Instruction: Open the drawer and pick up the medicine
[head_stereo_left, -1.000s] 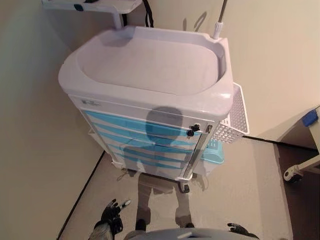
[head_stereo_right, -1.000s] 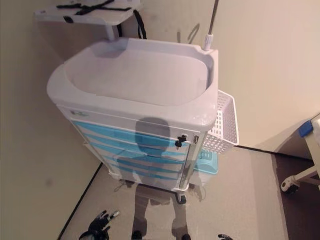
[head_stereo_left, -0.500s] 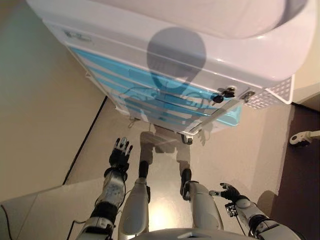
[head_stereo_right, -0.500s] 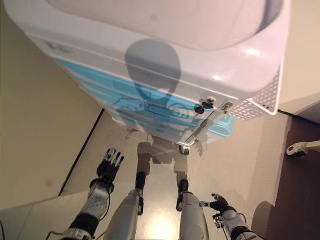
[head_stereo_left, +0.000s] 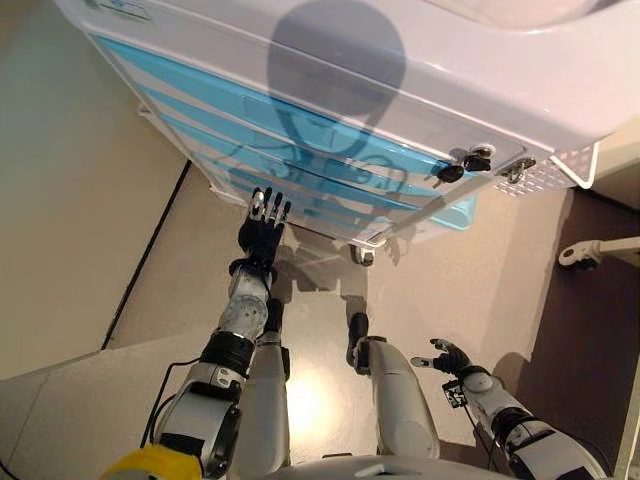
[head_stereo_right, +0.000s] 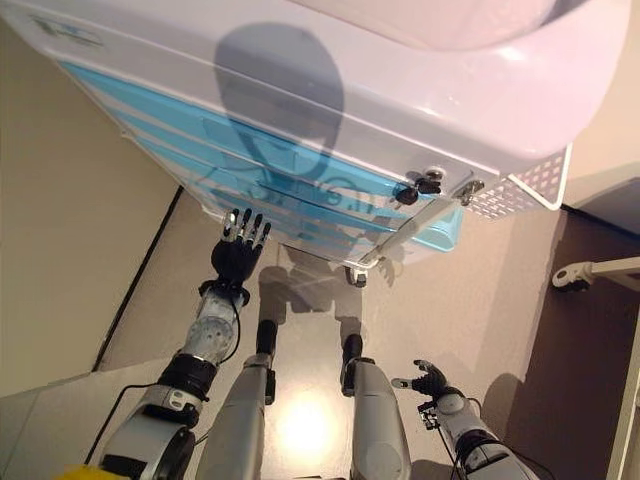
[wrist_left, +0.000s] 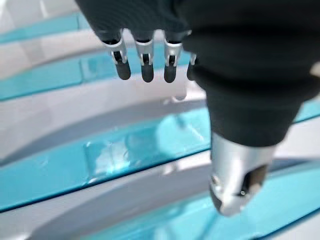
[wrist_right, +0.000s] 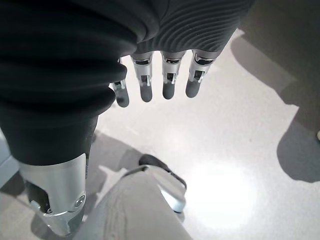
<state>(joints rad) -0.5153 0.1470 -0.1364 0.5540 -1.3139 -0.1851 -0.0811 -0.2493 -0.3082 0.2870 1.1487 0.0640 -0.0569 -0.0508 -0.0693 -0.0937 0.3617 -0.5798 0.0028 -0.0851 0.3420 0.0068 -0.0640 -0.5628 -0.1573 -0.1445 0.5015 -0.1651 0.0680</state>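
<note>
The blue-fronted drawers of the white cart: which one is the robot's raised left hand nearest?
One of the lowest blue-fronted drawers; which exactly is unclear. The open left hand is raised toward the white cart's bottom, its fingertips just short; upper drawers sit farther up.

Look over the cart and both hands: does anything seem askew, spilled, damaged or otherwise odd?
Nothing stands out. The cart's blue drawers all sit shut and level, with nothing spilled on the floor. The left hand reaches open toward the lower drawers; the right hand hangs open, beside the right thigh.

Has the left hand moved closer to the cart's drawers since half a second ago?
Yes. The left hand, fingers straight, now reaches the lowest blue drawers of the cart; earlier, floor showed between them.
</note>
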